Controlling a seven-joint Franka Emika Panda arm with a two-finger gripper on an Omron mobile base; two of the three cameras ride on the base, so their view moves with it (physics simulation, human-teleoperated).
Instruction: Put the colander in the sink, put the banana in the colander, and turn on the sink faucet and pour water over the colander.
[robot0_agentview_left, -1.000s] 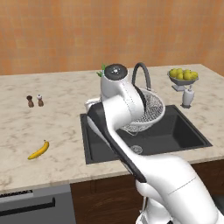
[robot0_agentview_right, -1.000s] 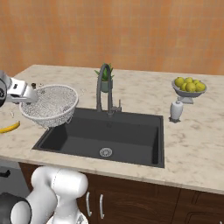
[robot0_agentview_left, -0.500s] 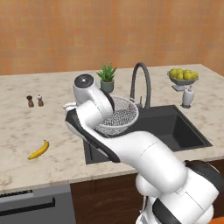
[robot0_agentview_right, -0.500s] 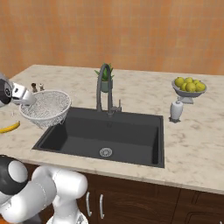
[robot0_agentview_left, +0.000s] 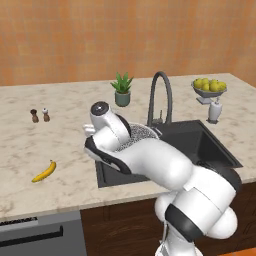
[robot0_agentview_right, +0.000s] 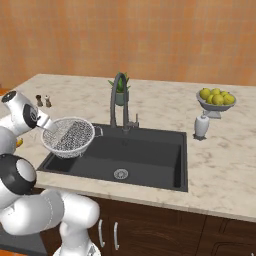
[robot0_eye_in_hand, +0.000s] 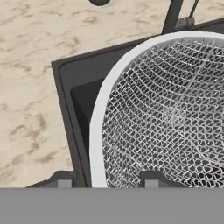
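My gripper (robot0_agentview_right: 50, 126) is shut on the rim of the colander (robot0_agentview_right: 69, 137), a round silver mesh bowl held tilted over the left end of the black sink (robot0_agentview_right: 150, 159). In the hand view the white colander rim (robot0_eye_in_hand: 98, 131) runs between my fingertips (robot0_eye_in_hand: 151, 178), with the sink's left corner below it. From the left base view my own arm covers most of the colander (robot0_agentview_left: 143, 132). The banana (robot0_agentview_left: 44, 171) lies on the counter left of the sink. The dark gooseneck faucet (robot0_agentview_right: 119, 97) stands behind the basin, with no water running.
A footed bowl of yellow-green fruit (robot0_agentview_right: 216, 98) and a small white bottle (robot0_agentview_right: 201, 126) stand right of the sink. A potted plant (robot0_agentview_left: 122, 89) sits behind the faucet (robot0_agentview_left: 161, 95). Salt and pepper shakers (robot0_agentview_left: 40, 115) stand at the back left.
The arm has swung left, carrying the colander from beside the faucet to the sink's left end, and a little lower. The banana has not moved.
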